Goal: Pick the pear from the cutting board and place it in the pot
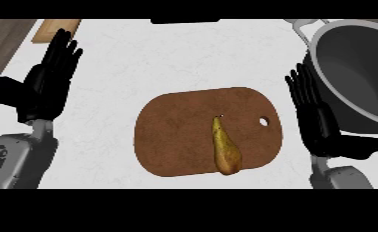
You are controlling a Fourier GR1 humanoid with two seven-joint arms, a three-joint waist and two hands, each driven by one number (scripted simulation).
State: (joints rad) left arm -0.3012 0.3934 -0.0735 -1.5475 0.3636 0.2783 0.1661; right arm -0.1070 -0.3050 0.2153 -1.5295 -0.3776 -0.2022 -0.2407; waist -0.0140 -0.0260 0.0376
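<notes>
Open-fingered, my left hand (48, 83) and right hand (317, 113) hold nothing; pear (225, 148) lies unpicked on cutting board (177, 131), pot (354, 76) at two o'clock.

My black left hand (50, 78) rests open at the left, fingers straight up; my black right hand (316, 113) likewise at the right, grey forearms below.

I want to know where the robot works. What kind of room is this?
Most likely a kitchen: a pear lies on a brown cutting board on a white counter, and a big grey pot stands to the right.
</notes>
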